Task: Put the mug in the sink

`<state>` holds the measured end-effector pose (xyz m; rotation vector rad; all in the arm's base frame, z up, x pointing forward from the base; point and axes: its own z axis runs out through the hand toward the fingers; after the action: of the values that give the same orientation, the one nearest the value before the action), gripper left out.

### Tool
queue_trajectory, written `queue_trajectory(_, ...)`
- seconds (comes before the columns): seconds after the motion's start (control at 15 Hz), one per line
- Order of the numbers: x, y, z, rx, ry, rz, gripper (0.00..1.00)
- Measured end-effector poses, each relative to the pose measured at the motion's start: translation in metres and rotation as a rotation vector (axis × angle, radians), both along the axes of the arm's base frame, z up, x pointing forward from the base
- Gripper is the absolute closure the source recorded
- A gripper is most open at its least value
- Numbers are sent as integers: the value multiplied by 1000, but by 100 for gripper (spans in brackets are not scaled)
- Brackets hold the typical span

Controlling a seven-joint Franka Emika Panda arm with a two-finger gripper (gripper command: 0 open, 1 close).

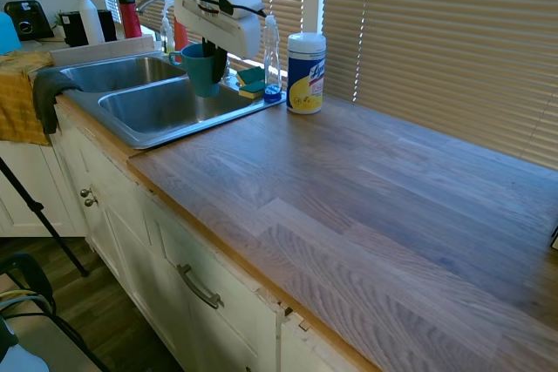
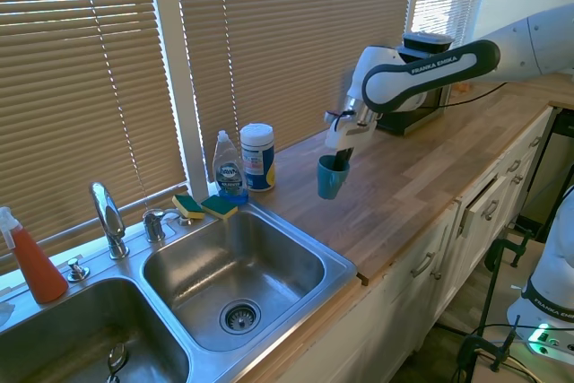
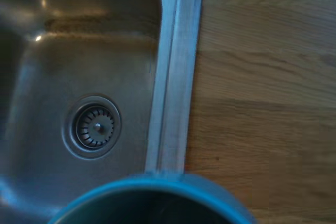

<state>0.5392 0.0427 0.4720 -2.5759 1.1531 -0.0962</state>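
Observation:
The teal mug [image 1: 202,69] [image 2: 331,178] hangs upright in the air, with my gripper [image 1: 214,54] [image 2: 342,161] shut on its rim, one finger inside the cup. It is over the wooden counter, right at the right-hand rim of the sink [image 1: 131,134] [image 2: 346,265]. In the wrist view the mug's rim [image 3: 152,195] fills the bottom edge, with the sink's steel rim [image 3: 173,77] and the basin's drain [image 3: 94,126] just beyond it. The right basin looks empty; a metal utensil lies in the left one.
Behind the sink stand a dish soap bottle [image 1: 272,58] [image 2: 229,168], a wipes canister [image 1: 305,73] [image 2: 257,157] and sponges [image 1: 251,83] [image 2: 204,206]. The faucet [image 2: 108,217] rises at the back. A yellow towel [image 1: 22,98] hangs beside the far basin.

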Motion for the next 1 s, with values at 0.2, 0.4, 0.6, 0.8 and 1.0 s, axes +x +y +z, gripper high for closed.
queue_trajectory(0.2,28,53,-3,-32,-14,62,100)
queue_trajectory(0.4,55,108,-6,-84,-33,133,100)
queue_trajectory(0.6,82,149,-15,-118,-45,183,100)
queue_trajectory(0.8,110,169,-28,-125,-34,211,100)
queue_trajectory(1.0,116,187,-38,-135,-50,237,100)
